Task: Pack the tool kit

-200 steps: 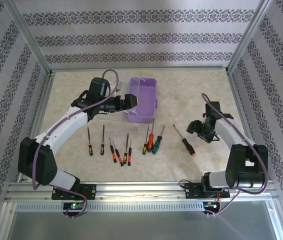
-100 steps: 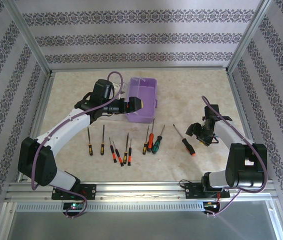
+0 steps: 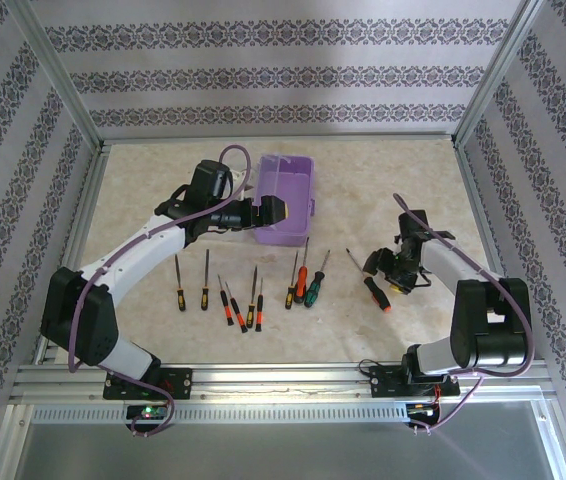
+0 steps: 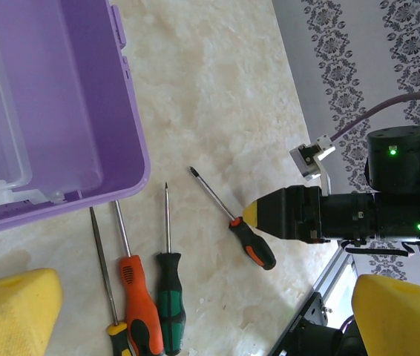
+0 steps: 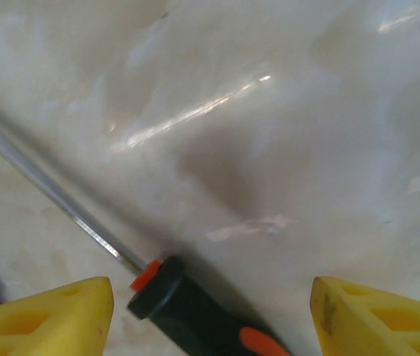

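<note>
The purple box [image 3: 285,200] of the tool kit stands open at the back middle of the table; its near corner [image 4: 54,111] shows in the left wrist view. My left gripper [image 3: 273,210] hovers open at its near left side, holding nothing [image 4: 206,315]. Several screwdrivers lie in a row [image 3: 253,295] in front of the box, among them an orange one [image 4: 132,297] and a green one [image 4: 169,297]. Apart to the right lies a black-and-orange screwdriver [image 3: 376,292] [image 4: 253,243]. My right gripper [image 3: 375,265] is low over it, open [image 5: 210,315], the handle [image 5: 188,311] between the fingers and untouched.
An aluminium rail [image 3: 283,380] runs along the near edge, in front of the handles of the row. Patterned walls [image 3: 283,70] and frame posts [image 3: 483,90] close the back and sides. Bare marble surface [image 3: 383,190] lies right of the box.
My left gripper has barely moved, still at the box's near left side. My right gripper has moved left and down onto the lone screwdriver. Both stayed open.
</note>
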